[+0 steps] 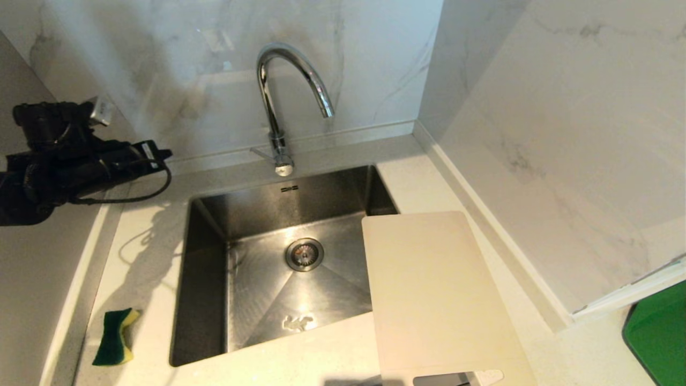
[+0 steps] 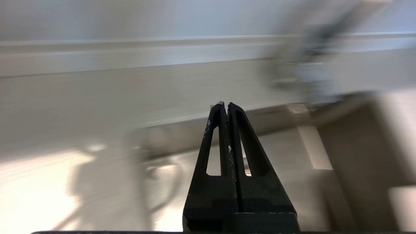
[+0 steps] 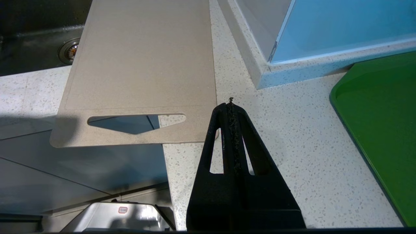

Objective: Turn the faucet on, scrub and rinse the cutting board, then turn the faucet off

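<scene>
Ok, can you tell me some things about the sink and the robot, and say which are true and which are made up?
1. Water is pouring from the faucet. False: none is running.
2. The cutting board lies partly over the sink. True.
3. The sponge is inside the sink. False: it sits on the counter beside it.
4. The left claw is shut and empty. True.
5. The right claw grips the cutting board. False: it is shut beside it.
</scene>
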